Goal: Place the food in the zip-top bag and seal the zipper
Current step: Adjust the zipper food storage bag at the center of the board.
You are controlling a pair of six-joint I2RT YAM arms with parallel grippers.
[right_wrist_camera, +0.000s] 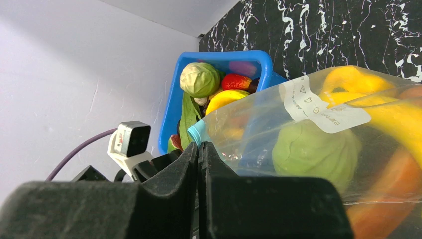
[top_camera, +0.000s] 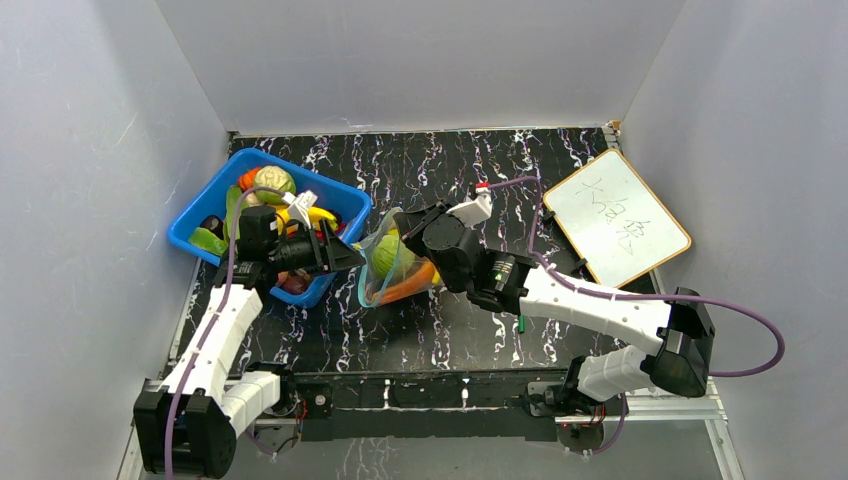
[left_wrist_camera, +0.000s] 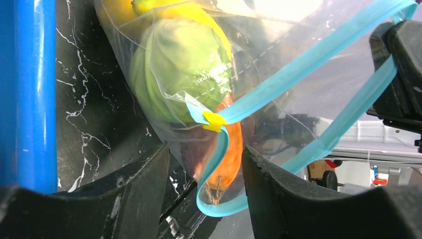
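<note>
The clear zip-top bag [top_camera: 392,268] lies mid-table with a green cabbage-like piece [left_wrist_camera: 179,64], an orange piece [left_wrist_camera: 230,154] and yellow banana [left_wrist_camera: 209,17] inside. Its teal zipper [left_wrist_camera: 298,67] gapes open, with a yellow slider [left_wrist_camera: 214,121] at one end. My left gripper [left_wrist_camera: 204,159] is open, its fingers standing on both sides of the bag's lower mouth corner without pinching it. My right gripper [right_wrist_camera: 199,145] is shut on the bag's mouth edge, where a teal end [right_wrist_camera: 195,133] pokes out at its tips. More food [right_wrist_camera: 200,79] sits in the blue bin [top_camera: 340,192].
The blue bin's wall [left_wrist_camera: 35,89] stands close on the left of my left gripper. A whiteboard [top_camera: 615,217] lies at the right back, and a small green pen [top_camera: 521,323] lies under the right arm. Grey walls enclose the table.
</note>
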